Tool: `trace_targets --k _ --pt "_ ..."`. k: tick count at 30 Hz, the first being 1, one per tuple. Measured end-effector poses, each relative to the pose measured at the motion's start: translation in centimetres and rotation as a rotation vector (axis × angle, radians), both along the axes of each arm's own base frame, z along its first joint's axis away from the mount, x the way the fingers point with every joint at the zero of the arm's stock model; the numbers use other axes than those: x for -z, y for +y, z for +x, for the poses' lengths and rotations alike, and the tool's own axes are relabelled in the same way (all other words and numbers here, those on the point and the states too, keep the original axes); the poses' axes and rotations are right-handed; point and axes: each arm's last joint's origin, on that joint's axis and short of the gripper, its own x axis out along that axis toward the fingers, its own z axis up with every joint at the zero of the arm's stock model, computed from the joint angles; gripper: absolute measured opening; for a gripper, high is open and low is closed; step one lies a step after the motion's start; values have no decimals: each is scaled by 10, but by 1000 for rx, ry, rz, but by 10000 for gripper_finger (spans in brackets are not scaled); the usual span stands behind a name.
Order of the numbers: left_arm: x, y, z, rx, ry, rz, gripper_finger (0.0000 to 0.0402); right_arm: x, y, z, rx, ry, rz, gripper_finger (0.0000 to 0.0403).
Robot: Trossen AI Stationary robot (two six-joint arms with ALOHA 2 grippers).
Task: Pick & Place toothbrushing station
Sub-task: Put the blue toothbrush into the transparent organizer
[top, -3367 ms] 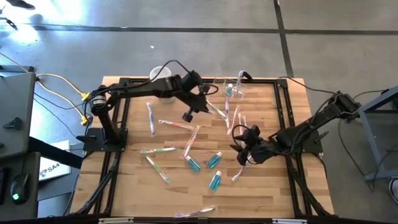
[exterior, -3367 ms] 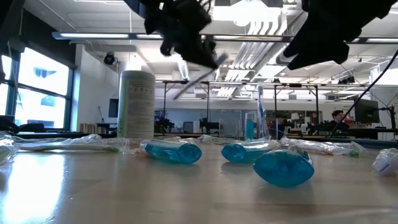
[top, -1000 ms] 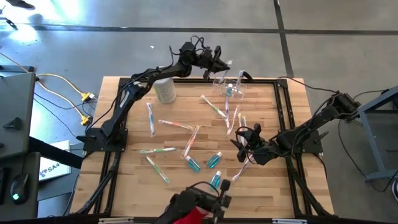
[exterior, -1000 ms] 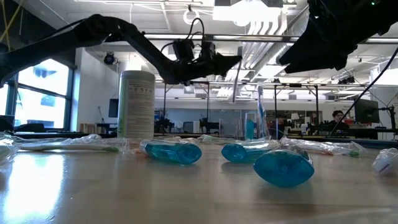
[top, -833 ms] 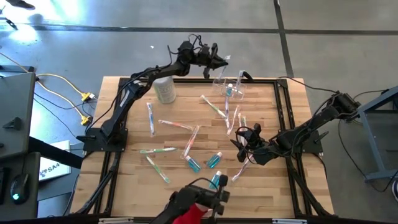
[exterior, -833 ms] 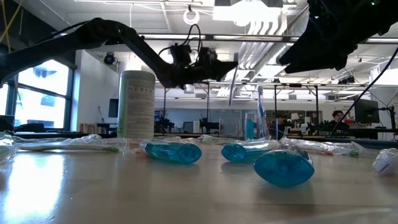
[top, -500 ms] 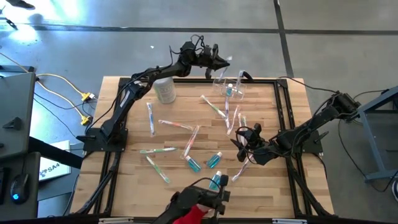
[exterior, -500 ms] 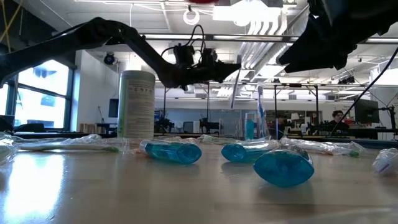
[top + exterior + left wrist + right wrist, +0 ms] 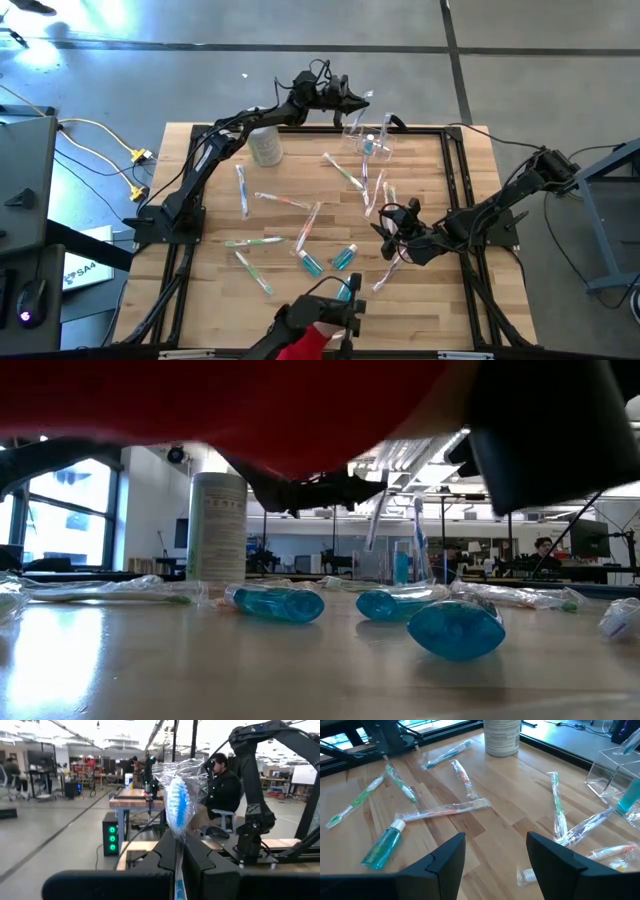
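Open workshop floor beyond the bench, with ceiling lights, desks and a seated person (image 9: 222,782) showing in the background. Wooden slat table (image 9: 210,300) carrying scattered wrapped toothbrushes and small blue bottles.

Left gripper (image 9: 352,98) reaching out over the table's far edge, fingers pinched tight on a wrapped toothbrush (image 9: 176,805); blue-and-white bristle head standing up between the fingers, crinkled clear wrap around it. Same brush hanging slanted in the low view (image 9: 374,518), above the table.

Toothbrushing station (image 9: 368,140) sitting at the far edge of the table, just beside the left gripper; clear, thin-walled, already holding a blue bottle (image 9: 368,146) and a toothbrush. Clear wall of it also showing in the right wrist view (image 9: 615,767).

White cylindrical container (image 9: 265,145) standing upright near the far edge, to the left of the station.

Right gripper (image 9: 392,232) hovering low over the table's right half, jaws partly apart, holding nothing; wood grain visible between the fingers (image 9: 451,855).

Loose bottles lying near the middle: one at (image 9: 311,264), another at (image 9: 344,257). Wrapped toothbrush lying at (image 9: 243,190).

Red-and-dark object (image 9: 315,330) intruding at the near edge, blocking the top of the low view; identity not determinable.
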Motion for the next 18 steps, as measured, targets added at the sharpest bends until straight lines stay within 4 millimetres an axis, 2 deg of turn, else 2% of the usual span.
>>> trace_targets --k 6,18 --pt "12 3 1 -2 25 -34 2 0 0 0 -4 -1 5 203" --pt "17 4 2 -18 57 -21 2 0 0 0 -5 -4 11 203"
